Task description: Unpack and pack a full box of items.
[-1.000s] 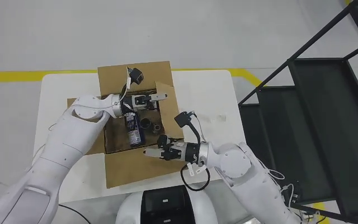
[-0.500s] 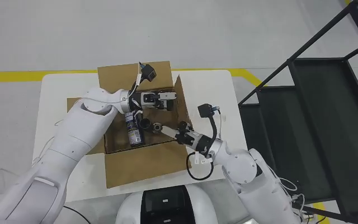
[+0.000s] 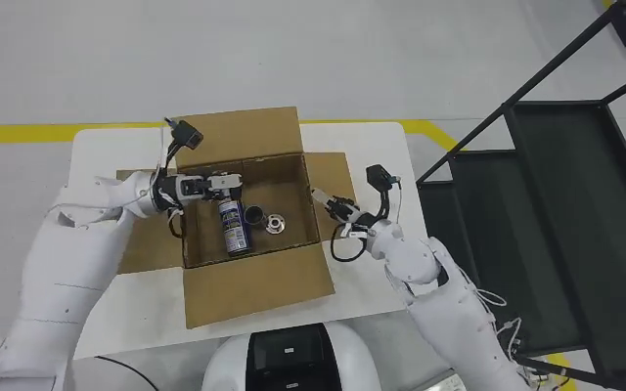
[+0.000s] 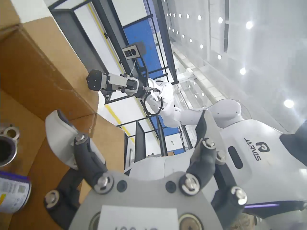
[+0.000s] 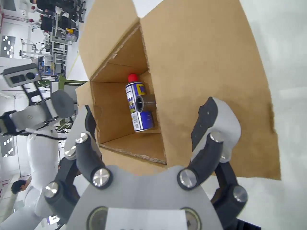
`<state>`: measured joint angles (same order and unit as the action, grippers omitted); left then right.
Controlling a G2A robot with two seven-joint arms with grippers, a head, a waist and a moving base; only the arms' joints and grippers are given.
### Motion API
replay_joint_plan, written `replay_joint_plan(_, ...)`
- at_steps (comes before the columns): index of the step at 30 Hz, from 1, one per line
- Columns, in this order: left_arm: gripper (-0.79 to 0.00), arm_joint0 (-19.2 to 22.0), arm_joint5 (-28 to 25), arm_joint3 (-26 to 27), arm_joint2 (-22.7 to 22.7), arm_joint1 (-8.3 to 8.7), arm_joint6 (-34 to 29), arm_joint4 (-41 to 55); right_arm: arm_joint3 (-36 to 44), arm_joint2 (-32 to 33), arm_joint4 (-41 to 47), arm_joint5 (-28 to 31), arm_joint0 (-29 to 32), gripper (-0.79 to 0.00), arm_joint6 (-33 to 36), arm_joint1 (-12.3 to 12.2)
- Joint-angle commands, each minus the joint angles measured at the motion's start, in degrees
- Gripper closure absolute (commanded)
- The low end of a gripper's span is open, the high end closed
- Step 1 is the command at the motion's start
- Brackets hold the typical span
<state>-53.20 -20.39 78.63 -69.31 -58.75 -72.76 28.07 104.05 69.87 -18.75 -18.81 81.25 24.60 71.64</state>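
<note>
The left gripper (image 4: 129,120) is hanging over the open cardboard box (image 4: 36,77), its fingers standing wide apart. Inside the box, a spray can (image 4: 12,192) is lying near a metal pipe fitting (image 4: 7,144). The right gripper (image 4: 94,82) is hovering at the box's right side.

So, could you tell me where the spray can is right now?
In the top view the spray can lies inside the open box, in its left half, beside a short metal tube.
</note>
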Motion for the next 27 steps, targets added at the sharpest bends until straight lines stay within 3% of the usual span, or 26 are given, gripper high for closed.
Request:
replay_joint_plan(1,-0.785,-4.1,0.3,3.3,-5.3,1.15,1.2,-1.0,-1.7,-0.9,0.5,-0.4,-1.3,-0.785,-0.1,0.2)
replay_joint_plan(7,-0.785,-14.3,1.8,9.6,-18.8,3.49,3.3,1.6,-2.4,-2.3,0.2,-0.2,-2.4,-0.785,-1.0,0.5)
replay_joint_plan(13,-0.785,-20.3,1.4,10.1,-28.4,4.52,5.6,4.8,6.7,-2.8,-6.0,2.4,0.1,-0.785,-3.3,0.1)
replay_joint_plan(16,-0.785,-22.7,1.2,8.8,-31.8,4.76,7.7,5.6,10.4,-5.6,-10.3,2.3,-1.2,-0.785,0.0,0.1)
replay_joint_plan(22,-0.785,-25.0,1.1,2.8,-35.1,4.90,11.5,6.6,7.3,-18.1,-21.0,-2.5,-12.1,-0.785,12.4,1.5)
replay_joint_plan(27,-0.785,-25.8,-1.1,-1.6,-35.4,4.61,15.6,7.3,-2.8,-29.8,-26.3,-10.1,-24.7,-0.785,20.2,5.1)
